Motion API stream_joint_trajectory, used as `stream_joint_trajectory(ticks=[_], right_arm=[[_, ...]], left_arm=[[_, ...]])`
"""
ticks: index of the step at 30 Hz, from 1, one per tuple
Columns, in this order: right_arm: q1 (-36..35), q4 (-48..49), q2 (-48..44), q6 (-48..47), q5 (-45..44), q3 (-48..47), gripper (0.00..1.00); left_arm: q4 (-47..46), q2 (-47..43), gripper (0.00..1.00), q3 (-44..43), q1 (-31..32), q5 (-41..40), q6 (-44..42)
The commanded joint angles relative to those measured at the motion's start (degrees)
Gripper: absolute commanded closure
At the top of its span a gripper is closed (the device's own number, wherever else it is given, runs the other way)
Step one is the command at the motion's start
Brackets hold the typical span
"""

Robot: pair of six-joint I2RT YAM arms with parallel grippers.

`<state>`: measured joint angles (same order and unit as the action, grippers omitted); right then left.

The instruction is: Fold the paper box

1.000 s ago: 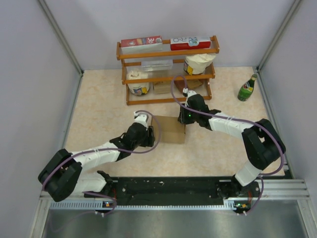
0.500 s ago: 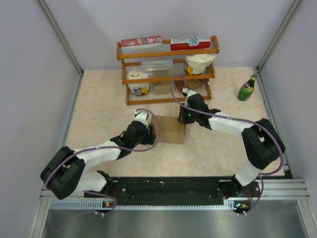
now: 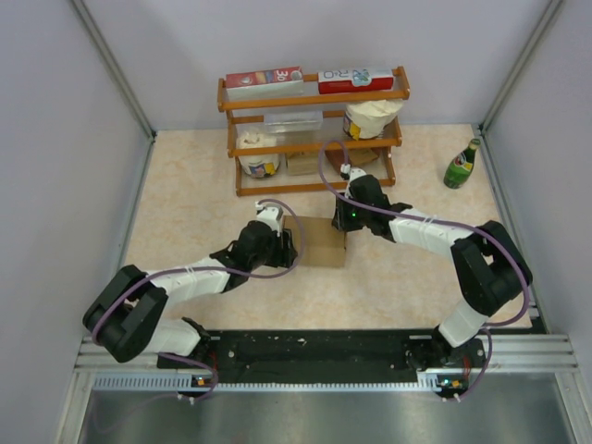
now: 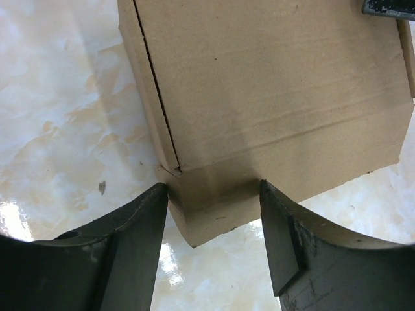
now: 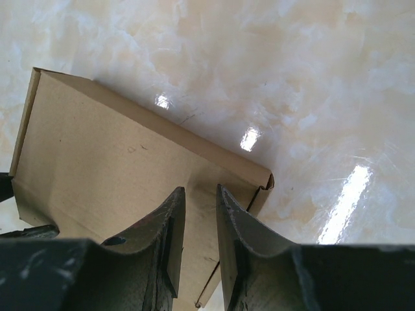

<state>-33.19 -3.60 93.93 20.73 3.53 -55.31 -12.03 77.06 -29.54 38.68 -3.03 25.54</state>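
Likely squaring up paper box (image 4: 272,97) — left claw (image 4: 213,186) gaping, straddling corner; right claw (image 5: 200,190) narrow over edge, grip unclear. Next probably needing corner pinch.

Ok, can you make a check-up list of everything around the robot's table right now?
Surface: glossy beige marbled table.
Job's things: paper box lies on the table between the arms.
Clutter: stocked wooden shelf at the back; green bottle far right.
Grippers: left gripper open around a box corner; right gripper narrow over the box, grip unclear.
Cables: purple cables loop along both arms.
Surroundings: plain grey walls on three sides.
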Motion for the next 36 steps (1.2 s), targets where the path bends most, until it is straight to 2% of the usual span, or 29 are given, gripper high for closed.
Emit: stream_joint_trajectory(ticks=[1,9,27,36], right_arm=[[0.4,-3.4,2.7,-0.9,0.0,-1.3,0.74],[0.4,-3.4,2.9,-0.9,0.1,-1.4,0.74],[0.4,-3.8,3.1,-0.9,0.1,-1.7,0.74],[0.5,-3.8,3.2,-0.8,0.3,-1.6,0.74]], left_arm=[[-3.1,0.4,0.38,-1.7,-0.3,2.4,0.0],[-2.2,-0.7,0.39,-1.9,-0.2,2.7,0.3],[7.8,-2.9,0.39,-6.3,-0.3,6.2,0.3],[8.5,-2.0,0.46,-7.1,-0.4,7.9,1.0]])
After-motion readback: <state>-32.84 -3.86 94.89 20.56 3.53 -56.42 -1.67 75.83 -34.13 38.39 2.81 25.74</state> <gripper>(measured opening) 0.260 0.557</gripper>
